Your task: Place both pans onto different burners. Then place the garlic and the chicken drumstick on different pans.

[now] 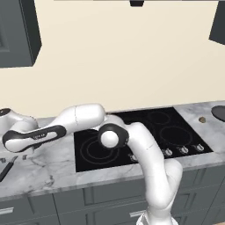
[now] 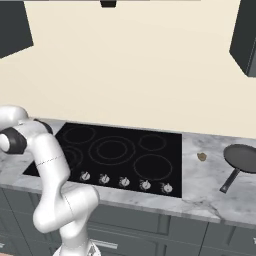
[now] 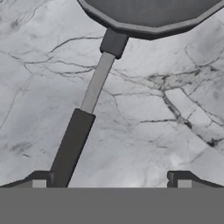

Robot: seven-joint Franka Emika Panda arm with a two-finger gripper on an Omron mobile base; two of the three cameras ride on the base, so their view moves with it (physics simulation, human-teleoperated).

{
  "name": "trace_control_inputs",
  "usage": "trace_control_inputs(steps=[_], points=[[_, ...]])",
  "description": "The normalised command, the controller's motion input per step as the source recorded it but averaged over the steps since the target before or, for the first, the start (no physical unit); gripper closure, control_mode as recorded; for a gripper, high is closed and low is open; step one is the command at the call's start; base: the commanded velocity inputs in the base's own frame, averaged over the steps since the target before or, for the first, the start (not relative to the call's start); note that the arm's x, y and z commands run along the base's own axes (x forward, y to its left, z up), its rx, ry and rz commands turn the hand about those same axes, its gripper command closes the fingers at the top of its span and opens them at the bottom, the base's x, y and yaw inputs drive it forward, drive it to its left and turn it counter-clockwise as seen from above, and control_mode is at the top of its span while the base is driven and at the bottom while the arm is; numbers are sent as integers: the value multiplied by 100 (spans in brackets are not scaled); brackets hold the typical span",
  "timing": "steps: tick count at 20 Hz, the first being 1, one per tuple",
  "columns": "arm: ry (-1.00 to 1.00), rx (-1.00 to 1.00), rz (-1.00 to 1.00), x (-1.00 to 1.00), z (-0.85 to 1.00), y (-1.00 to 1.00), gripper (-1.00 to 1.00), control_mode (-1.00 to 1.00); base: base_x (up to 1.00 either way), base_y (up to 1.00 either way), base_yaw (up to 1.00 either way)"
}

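Grasping this pan (image 3: 151,13) on the marble bench (image 3: 144,131) left of the cooktop (image 1: 145,136) calls for shifting sideways: its handle (image 3: 72,144) lies beside one fingertip, not between them. The end effector (image 3: 111,180) hovers spread wide, holding nothing. Center, descend, then clamp.

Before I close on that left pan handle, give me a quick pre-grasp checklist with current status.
1. Gripper open: ok.
2. Pan handle between fingertips: not ok, it sits by one fingertip, off centre.
3. Left pan flat on counter: ok.
4. Burners free: ok.
5. Right pan on a burner: not ok, on counter.
6. Garlic location: cannot tell.
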Motion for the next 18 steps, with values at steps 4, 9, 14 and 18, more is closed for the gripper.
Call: trace_control_inputs(steps=[4, 9, 14, 18], points=[[0, 0, 0, 9, -20, 14, -100, -100, 0, 0, 0], [0, 1, -3, 0, -25, 21, -100, -100, 0, 0, 0], [0, 0, -4, 7, -17, 24, -100, -100, 0, 0, 0], [0, 0, -2, 5, -14, 19, -100, -100, 0, 0, 0]])
